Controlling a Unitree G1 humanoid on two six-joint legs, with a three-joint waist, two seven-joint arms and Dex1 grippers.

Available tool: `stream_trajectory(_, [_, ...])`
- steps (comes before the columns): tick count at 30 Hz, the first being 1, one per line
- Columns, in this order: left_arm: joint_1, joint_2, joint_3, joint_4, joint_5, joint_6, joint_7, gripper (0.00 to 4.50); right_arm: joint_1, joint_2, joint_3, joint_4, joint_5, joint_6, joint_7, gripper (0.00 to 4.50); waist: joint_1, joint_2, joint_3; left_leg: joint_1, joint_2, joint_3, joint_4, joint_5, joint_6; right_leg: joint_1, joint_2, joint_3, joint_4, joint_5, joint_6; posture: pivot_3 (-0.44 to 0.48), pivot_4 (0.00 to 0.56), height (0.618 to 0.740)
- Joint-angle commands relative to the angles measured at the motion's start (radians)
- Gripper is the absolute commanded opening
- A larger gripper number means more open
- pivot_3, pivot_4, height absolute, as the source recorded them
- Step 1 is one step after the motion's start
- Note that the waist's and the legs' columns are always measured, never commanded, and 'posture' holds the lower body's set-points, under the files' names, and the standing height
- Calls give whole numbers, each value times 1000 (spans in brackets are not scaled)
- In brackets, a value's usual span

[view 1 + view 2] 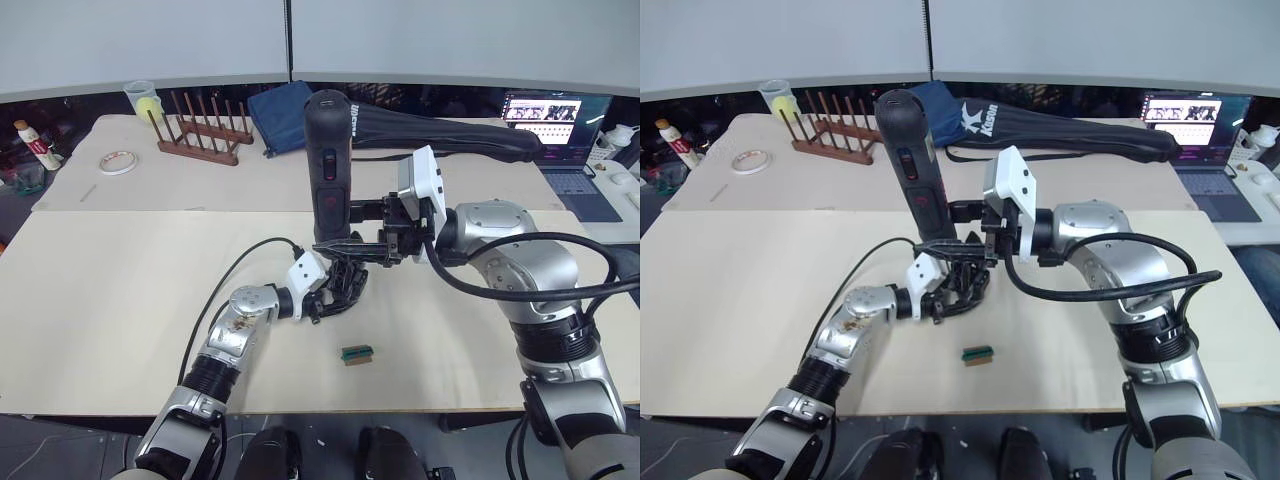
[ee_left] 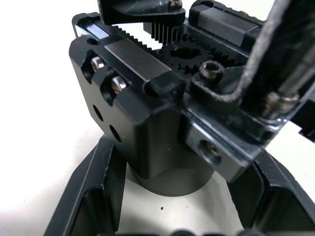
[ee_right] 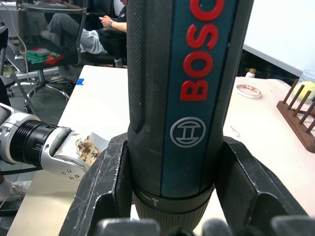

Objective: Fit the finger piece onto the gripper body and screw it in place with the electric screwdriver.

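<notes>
The gripper body [image 1: 343, 283], a chunky black block with exposed gears [image 2: 182, 51], rests on the beige table [image 1: 120, 300]. My left gripper [image 1: 335, 292] is shut on its rounded base [image 2: 167, 172], one finger on each side. The electric screwdriver [image 1: 329, 165] stands upright over the body, red markings facing me, with my right gripper [image 1: 350, 230] shut on its lower barrel [image 3: 182, 113]. Its thin metal bit [image 2: 295, 64] comes down onto a screw at the edge of the body. I cannot tell the finger piece apart from the body's black parts.
A tiny green-and-brown block [image 1: 357, 353] lies just in front of the body. At the back stand a wooden rack [image 1: 200, 135], a tape roll [image 1: 118, 161], a blue cloth [image 1: 280, 115], a long black bag [image 1: 450, 130] and a laptop [image 1: 560, 130]. A seated person [image 3: 98, 29] is beyond the table's left end.
</notes>
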Motion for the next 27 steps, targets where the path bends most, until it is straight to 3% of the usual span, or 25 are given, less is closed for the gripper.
stream_trajectory(1, [-16, 7, 18, -43, -19, -18, -6, 2301, 46, -25, 51, 79, -78, 40, -7, 1957, -1, 0, 0, 0, 0, 0, 0, 0, 0, 0, 0, 0, 0, 0, 0, 0, 150, 740])
stream_trajectory(14, [-22, 7, 20, -45, -22, -15, -1, 2301, 56, 1, 51, 109, -86, -31, -19, 1957, -4, 0, -1, 1, 0, 0, 0, 0, 0, 0, 0, 0, 1, 0, 0, 0, 150, 740])
stream_trajectory(22, [-21, 9, 22, -46, -23, -14, 0, 2301, 49, -67, 112, 135, -125, -1, 52, 1957, -4, 0, -2, 1, 0, 0, 0, 0, 0, 0, 0, 0, 1, 0, 0, 0, 150, 740])
stream_trajectory(27, [-19, 9, 21, -48, -25, -13, 0, 2301, 48, -25, 78, 157, -125, -46, 7, 1957, -5, 0, -3, 1, 0, 0, 0, -1, 1, 0, 0, 0, 1, 0, 0, 0, 150, 740])
